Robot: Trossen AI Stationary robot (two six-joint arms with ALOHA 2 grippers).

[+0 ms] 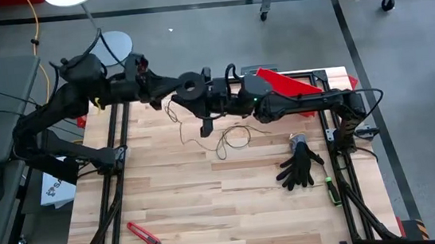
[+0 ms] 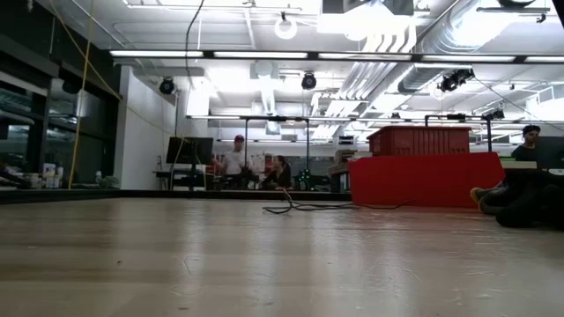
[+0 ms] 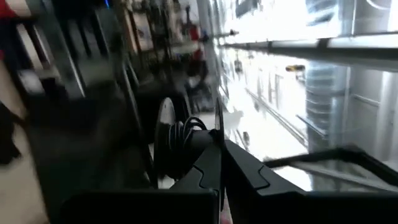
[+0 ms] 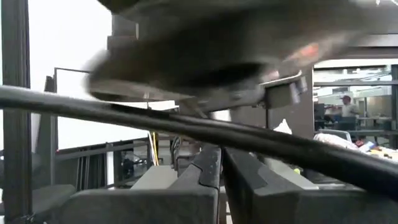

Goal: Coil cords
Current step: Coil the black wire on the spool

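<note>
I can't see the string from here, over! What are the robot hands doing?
Left tool shut on the spool, held high. Right tool shut, close by the spool. Cord hangs down, loose loops on table. Nothing blocking.

Both arms (image 1: 223,97) crossed the table's far half above the looped cord (image 1: 231,141); the near planks (image 1: 210,211) lay open between glove (image 1: 300,168) and cutter (image 1: 144,235)
</note>
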